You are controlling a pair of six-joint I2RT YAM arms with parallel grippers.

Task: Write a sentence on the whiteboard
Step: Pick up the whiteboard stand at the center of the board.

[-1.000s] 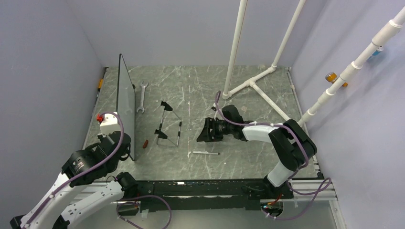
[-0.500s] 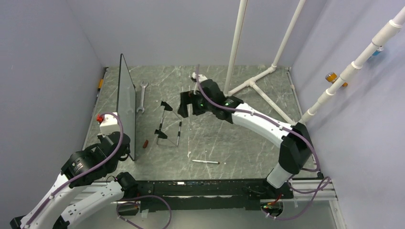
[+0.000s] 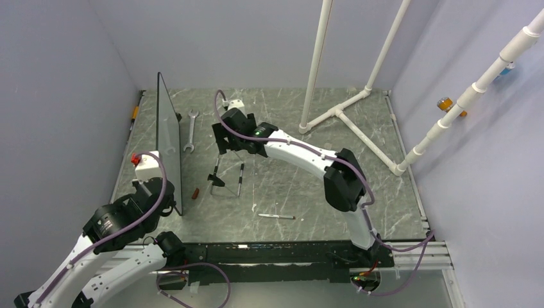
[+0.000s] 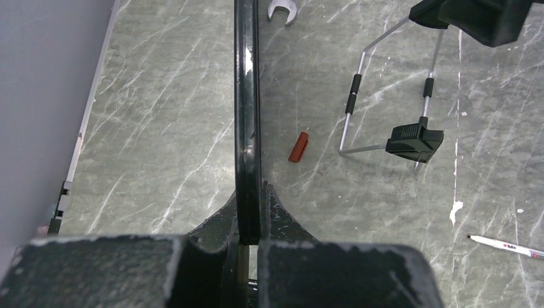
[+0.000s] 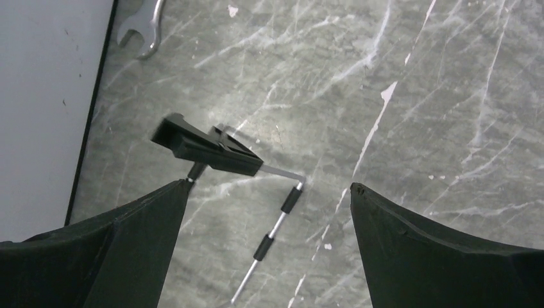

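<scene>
The left tool [image 4: 248, 240] clamps the whiteboard [image 4: 247, 96] upright at the left of the surface [image 3: 308, 186], steadying it; the right tool [image 5: 267, 185] hangs spread wide over the wire stand [image 5: 208, 151], probably its intended prop.

1. A grey-green marbled tabletop [image 3: 289, 186], streaked with pale veins and white flecks.
2. Plain lavender-grey walls close it in: back wall [image 3: 224, 45], left wall [image 3: 58, 96], right wall [image 3: 487, 167].
3. White pipes [image 3: 319, 64] rise from the tabletop's far right; a slanted pipe [image 3: 475, 86] crosses the right wall.
4. Soft, even light with faint shadows.
</scene>
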